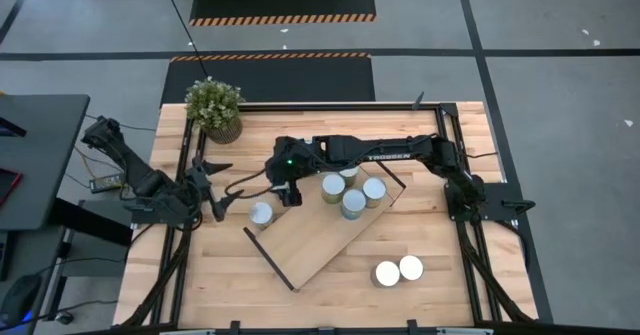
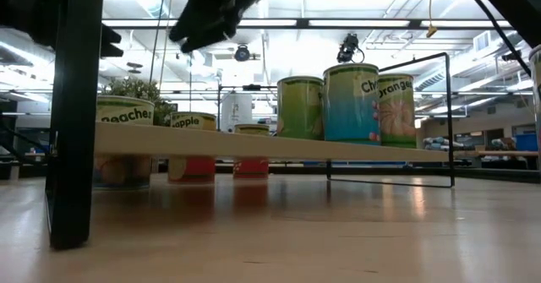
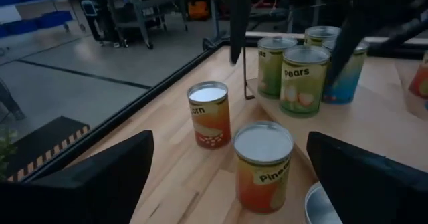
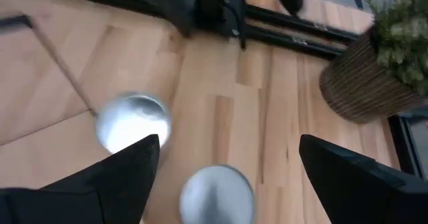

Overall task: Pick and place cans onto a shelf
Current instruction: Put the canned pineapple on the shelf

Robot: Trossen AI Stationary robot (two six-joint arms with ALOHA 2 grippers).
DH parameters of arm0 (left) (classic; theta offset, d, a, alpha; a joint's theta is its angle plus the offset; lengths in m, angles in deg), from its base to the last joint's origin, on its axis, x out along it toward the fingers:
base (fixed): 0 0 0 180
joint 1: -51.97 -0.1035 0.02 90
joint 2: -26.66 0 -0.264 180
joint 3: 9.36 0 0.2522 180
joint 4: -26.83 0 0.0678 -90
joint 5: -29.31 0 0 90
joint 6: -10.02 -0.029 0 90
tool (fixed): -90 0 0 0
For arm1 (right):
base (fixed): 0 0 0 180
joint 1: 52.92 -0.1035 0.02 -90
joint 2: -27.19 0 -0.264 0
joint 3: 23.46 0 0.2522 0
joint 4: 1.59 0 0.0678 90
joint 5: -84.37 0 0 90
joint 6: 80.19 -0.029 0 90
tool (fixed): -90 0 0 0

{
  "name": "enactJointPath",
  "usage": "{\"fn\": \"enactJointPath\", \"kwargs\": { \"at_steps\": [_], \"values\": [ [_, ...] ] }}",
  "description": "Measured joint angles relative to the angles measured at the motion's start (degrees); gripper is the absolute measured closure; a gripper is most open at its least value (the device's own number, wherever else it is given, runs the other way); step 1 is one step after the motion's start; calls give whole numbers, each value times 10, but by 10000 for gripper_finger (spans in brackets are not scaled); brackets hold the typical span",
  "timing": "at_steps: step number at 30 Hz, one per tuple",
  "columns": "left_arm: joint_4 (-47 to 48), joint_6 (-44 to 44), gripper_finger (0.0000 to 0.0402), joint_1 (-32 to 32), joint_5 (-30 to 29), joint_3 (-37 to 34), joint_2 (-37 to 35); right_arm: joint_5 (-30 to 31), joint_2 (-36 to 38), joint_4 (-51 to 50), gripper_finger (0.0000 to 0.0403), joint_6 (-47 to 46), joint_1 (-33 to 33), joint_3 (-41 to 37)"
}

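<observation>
Reaching for the next can

Our right gripper (image 1: 290,193) hangs open mid-frame over a can (image 1: 262,213) beside the shelf (image 1: 325,230). Next we must drop and squeeze it. Our left gripper (image 1: 215,203) waits open, left.

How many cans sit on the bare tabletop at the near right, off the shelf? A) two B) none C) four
A: in the high view two cans stand side by side on the tabletop, clear of the shelf.
</observation>
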Motion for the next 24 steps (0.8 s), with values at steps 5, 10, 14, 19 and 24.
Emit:
{"fn": "enactJointPath", "kwargs": {
  "at_steps": [5, 10, 14, 19, 24],
  "values": [
    [-36, 32, 2, 22, -30, -29, -5, 1, -30, -4, 35, 2, 1, -2],
    [-51, 28, 2, 33, -33, -28, -5, 2, -53, 26, 35, 0, 3, 0],
    [-56, 23, 2, 42, -10, -28, -4, 5, -71, 25, 35, 0, 5, 0],
    [-67, 10, 2, 56, 20, -28, -3, 3, -82, 5, 35, 1, 4, -1],
    [-76, 7, 2, 60, 11, -28, -3, 3, -82, -5, 35, -3, 6, -1]
  ]
}}
